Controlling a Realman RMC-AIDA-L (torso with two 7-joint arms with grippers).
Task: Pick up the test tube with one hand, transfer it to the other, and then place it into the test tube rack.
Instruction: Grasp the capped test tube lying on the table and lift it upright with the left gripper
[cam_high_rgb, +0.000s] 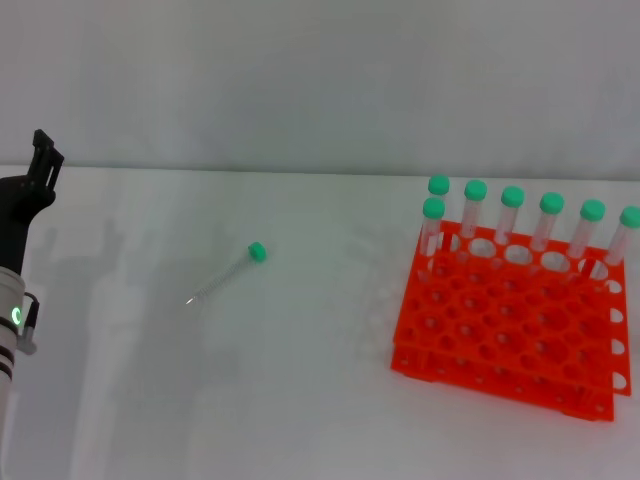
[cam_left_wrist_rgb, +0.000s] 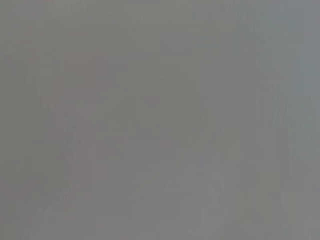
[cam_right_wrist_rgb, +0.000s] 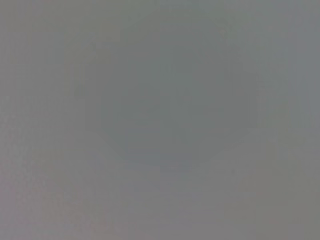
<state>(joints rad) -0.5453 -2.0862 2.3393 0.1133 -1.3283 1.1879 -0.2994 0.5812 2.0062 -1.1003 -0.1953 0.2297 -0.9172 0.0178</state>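
- Nearest of all, the left arm (cam_high_rgb: 12, 330) is seen at the left edge of the desk (cam_high_rgb: 250, 400), silver-white with black rings and a small green light.
- At that arm's far end the left gripper (cam_high_rgb: 40, 160) is raised near the far left corner; whether its fingers are parted cannot be told, and nothing is seen held in it.
- Nothing of the scene is shown in either wrist view, and the right gripper is not seen anywhere.
- Toward the near right corner the test tube rack (cam_high_rgb: 500, 340) is set, bright orange, in stacked tiers of round holes.
- Along the rack's far rows seven capped tubes (cam_high_rgb: 510, 215) are stood upright; the nearer holes are left open.
- Left of the desk's middle, well apart from rack and gripper, the test tube (cam_high_rgb: 228, 272) is laid flat, green cap toward the far right, tapered tip toward the near left.
- The tube is judged light, stiff, smooth and prone to roll; a hold across the clear body just below the cap is advised.
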